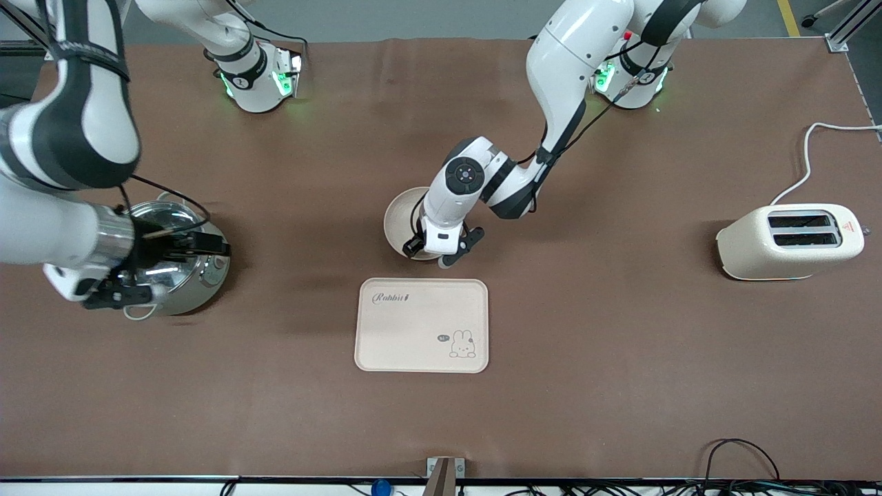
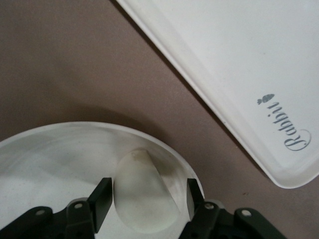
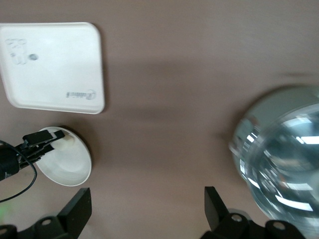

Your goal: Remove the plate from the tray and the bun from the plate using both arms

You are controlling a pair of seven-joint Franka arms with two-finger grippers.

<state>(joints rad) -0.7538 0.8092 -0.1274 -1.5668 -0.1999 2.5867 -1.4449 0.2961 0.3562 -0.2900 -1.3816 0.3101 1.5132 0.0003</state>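
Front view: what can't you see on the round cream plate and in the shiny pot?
- Small pale cream bun: in the front view the left gripper over the round cream plate hides it.
- Shiny silver pot: in the front view the right gripper covers its inside; the right wrist view shows it blurred and cut off by the edge.

Table (image 1: 620, 386): plate (image 1: 400, 220), tray (image 1: 422, 325), toaster (image 1: 789, 241), pot (image 1: 180, 265)
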